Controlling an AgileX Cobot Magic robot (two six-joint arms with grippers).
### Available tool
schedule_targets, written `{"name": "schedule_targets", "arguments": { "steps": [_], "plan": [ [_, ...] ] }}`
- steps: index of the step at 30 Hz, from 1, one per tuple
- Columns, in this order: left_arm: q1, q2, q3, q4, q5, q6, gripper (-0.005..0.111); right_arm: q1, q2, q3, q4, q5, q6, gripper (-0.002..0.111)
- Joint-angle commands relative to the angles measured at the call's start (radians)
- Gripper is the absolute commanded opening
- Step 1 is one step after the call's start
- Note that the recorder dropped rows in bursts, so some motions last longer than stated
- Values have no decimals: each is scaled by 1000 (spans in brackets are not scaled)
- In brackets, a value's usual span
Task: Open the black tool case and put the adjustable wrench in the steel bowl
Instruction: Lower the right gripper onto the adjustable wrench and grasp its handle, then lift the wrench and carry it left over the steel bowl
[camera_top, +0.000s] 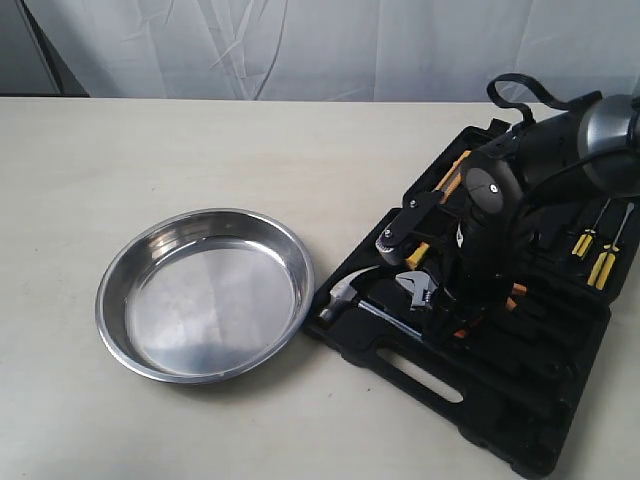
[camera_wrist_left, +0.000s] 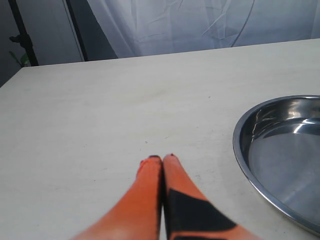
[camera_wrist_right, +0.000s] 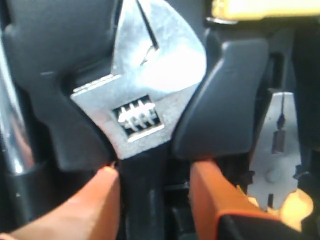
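1 adjustable wrench (camera_wrist_right: 145, 90) lies in its recess of the open black tool case (camera_top: 500, 400), straddled by the right claw (camera_wrist_right: 152, 175).
The claw's 2 orange fingers (camera_wrist_right: 100, 195) stand parted on either side of the wrench's black handle, below the silver head, with no grip on it. A hammer (camera_top: 345, 295) lies alongside. The case rests on the right of the desk (camera_top: 200, 150), the steel bowl (camera_top: 205, 295) just beside it. The left claw (camera_wrist_left: 162, 159) hovers over the desk near the bowl, fingers pressed together, holding nothing.
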Motion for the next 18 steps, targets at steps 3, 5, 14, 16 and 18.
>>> {"name": "schedule_targets", "arguments": {
  "steps": [3,5,14,16,18],
  "plan": [
    [4,-3,-3,4,-10,-2,0,-2,35,5,38,-66,20,8],
    [4,-3,-3,4,-10,-2,0,-2,35,5,43,-62,20,-1],
    [4,-3,-3,4,-10,-2,0,-2,-62,5,50,-55,20,-1],
    [4,-3,-3,4,-10,-2,0,-2,-92,5,54,-47,20,-1],
    [4,-3,-3,4,-10,-2,0,-2,-111,0,54,-34,20,-1]
  ]
}}
